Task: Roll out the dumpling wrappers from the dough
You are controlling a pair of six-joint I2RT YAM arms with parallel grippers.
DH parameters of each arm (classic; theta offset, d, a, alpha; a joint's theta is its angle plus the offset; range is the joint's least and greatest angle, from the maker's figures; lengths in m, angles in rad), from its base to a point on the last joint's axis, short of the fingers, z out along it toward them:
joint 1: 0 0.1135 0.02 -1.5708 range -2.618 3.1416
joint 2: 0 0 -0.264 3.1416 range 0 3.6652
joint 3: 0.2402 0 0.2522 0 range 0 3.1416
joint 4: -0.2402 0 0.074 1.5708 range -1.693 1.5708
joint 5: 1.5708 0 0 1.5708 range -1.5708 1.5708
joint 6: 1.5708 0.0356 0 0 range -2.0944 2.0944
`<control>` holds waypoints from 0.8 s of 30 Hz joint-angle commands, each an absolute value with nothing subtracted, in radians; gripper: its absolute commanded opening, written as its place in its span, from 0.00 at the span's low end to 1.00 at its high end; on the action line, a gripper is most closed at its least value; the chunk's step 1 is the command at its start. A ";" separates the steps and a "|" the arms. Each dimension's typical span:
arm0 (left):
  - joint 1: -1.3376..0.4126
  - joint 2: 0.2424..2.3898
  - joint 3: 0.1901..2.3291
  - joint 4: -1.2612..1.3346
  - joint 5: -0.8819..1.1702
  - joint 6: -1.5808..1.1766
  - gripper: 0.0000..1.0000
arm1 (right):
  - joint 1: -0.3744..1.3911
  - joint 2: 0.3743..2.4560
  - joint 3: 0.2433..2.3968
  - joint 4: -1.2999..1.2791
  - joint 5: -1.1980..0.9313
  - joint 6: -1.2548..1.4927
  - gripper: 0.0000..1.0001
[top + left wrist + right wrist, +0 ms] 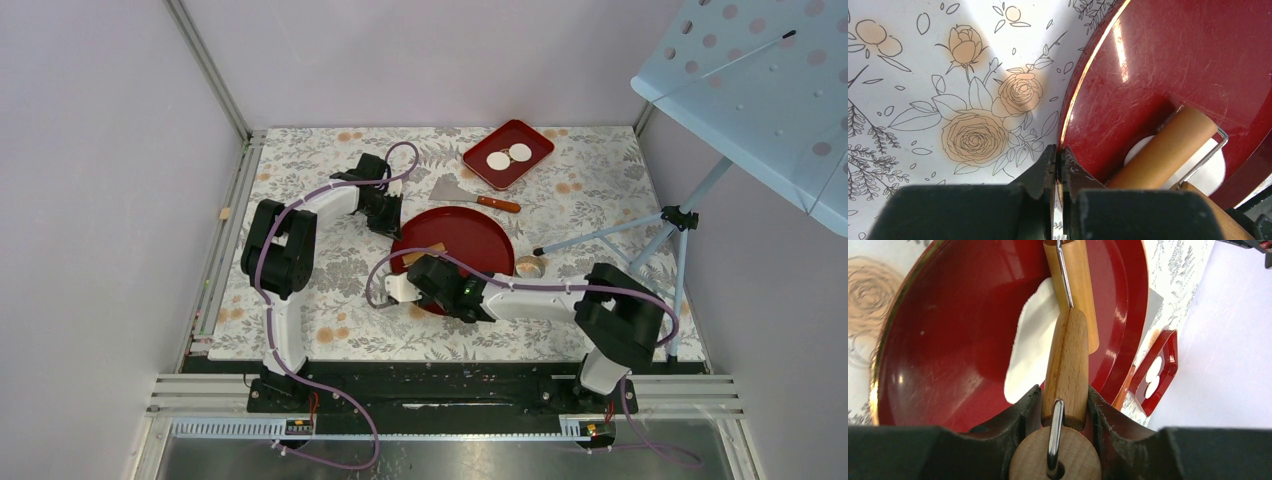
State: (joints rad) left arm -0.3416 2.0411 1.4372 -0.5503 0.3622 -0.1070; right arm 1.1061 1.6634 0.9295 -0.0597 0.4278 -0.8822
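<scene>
Dough (1030, 340) lies as a flat white patch on the round red tray (948, 340), close to the side nearest the robot. The wooden roller (1078, 290) sits right on top of it, so part of the dough is hidden. The right gripper (1064, 400) is clamped around the roller's wooden handle. The left gripper (1058, 160) is pressed tight, and the tray's gold rim runs in between its fingers, so it seems to pinch the tray to hold it steady. Two dumpling wrappers (509, 156) lie side by side in the small red tray (535, 133) at the far side of the flowery cloth (300, 170). A scraper (470, 193) lies between the two trays, and a ring cutter (529, 267) sits just beside the round one. I think the rolling is in hand here. If the roller pushes too hard, the soft dough may stick to it and lift up, or get thin and tear. The dough is near the rim, so a long push may squash it against the edge. If the pinch on the rim slips, the tray may slide.
</scene>
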 commanded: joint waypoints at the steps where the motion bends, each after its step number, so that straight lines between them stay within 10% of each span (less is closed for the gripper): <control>1: -0.332 2.041 1.414 -0.519 0.285 -0.109 0.00 | 1.095 1.798 0.899 -0.281 0.249 -0.840 0.00; 24: -0.332 2.037 1.413 -0.516 0.285 -0.110 0.00 | 1.040 1.487 0.896 0.123 0.453 -0.963 0.00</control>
State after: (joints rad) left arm -0.3416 2.0411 1.4372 -0.5503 0.3626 -0.1070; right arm 1.0435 1.5837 0.8986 0.0353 0.4362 -0.9321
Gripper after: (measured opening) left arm 0.025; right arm 0.391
